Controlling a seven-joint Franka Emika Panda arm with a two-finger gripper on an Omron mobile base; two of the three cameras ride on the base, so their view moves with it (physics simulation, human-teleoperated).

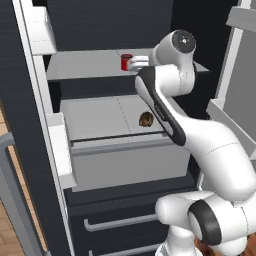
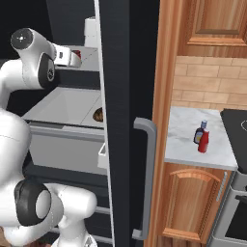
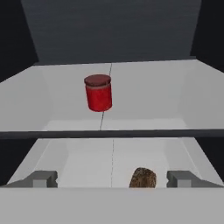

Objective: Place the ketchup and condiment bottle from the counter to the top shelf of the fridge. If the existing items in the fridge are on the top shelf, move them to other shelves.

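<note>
With the claw (image 3: 112,179) spread wide and empty facing the can (image 3: 98,92) on the top shelf (image 1: 85,67), nothing is done: the can needs moving down, and ketchup (image 2: 203,141) and condiment bottle (image 2: 198,134) wait on the counter (image 2: 183,140).

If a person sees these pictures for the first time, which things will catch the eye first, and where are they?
The white arm reaches into the open fridge, its open gripper facing a short red can that stands on the top shelf. One shelf lower lies a small brown lumpy thing. Outside the fridge, the red ketchup bottle and the dark condiment bottle stand close together on the marbled counter.
</note>
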